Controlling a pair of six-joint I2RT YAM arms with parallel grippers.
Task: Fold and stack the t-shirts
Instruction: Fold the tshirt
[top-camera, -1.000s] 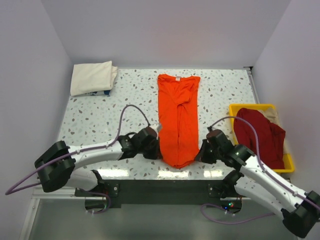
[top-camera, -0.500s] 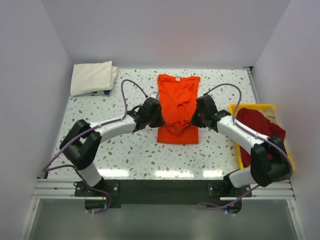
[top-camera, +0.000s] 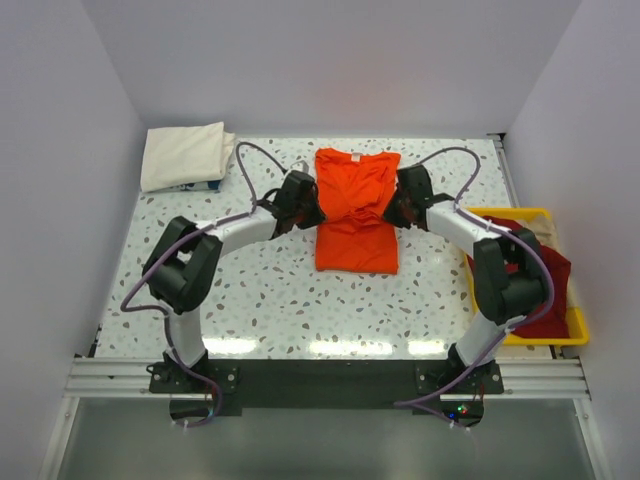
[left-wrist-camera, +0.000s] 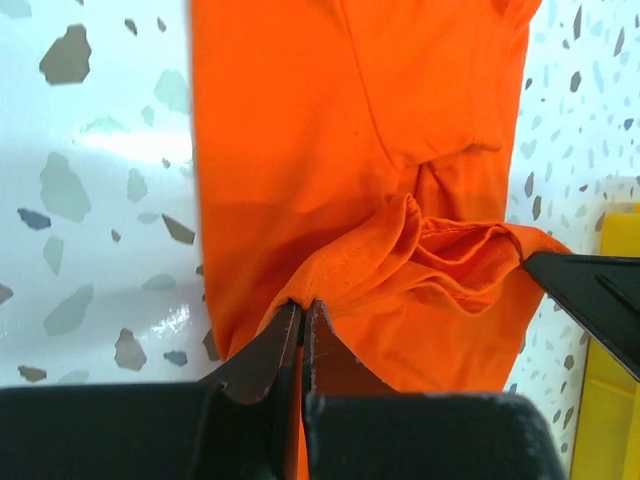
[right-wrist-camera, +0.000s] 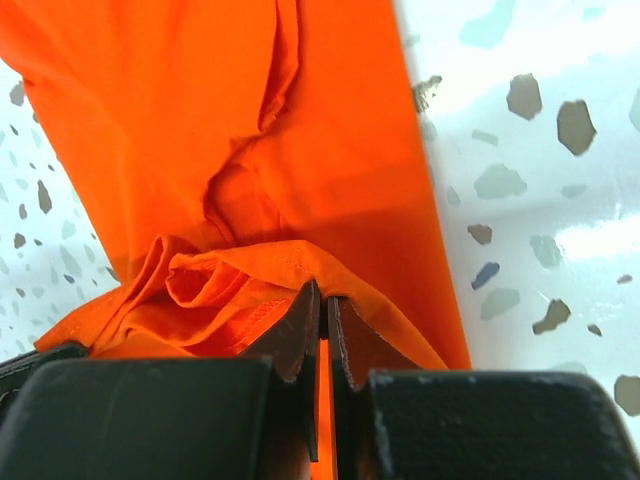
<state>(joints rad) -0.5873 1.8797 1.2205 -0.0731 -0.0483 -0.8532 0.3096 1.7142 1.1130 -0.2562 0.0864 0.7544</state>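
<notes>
The left gripper (left-wrist-camera: 302, 305) is pressed together on a fold of the orange t-shirt (top-camera: 356, 240) at its left edge. The right gripper (right-wrist-camera: 322, 295) pinches the same shirt at its right edge in the same way. Only the wrist views show these grips; from above, the fingertips are hidden under the gripper bodies.

The top view shows instead the whole scene. The orange shirt lies in the far middle of the table (top-camera: 270, 290). Its near part is doubled back over itself, and the cloth is bunched between the two grippers. The cream t-shirt (top-camera: 183, 155) lies folded at the far left corner, well apart. The dark red t-shirt (top-camera: 552, 285) lies in the yellow tray (top-camera: 530, 212) at the right edge, and the right arm covers part of it.

Bare speckled table shows on the near side of the orange shirt and to its left.
</notes>
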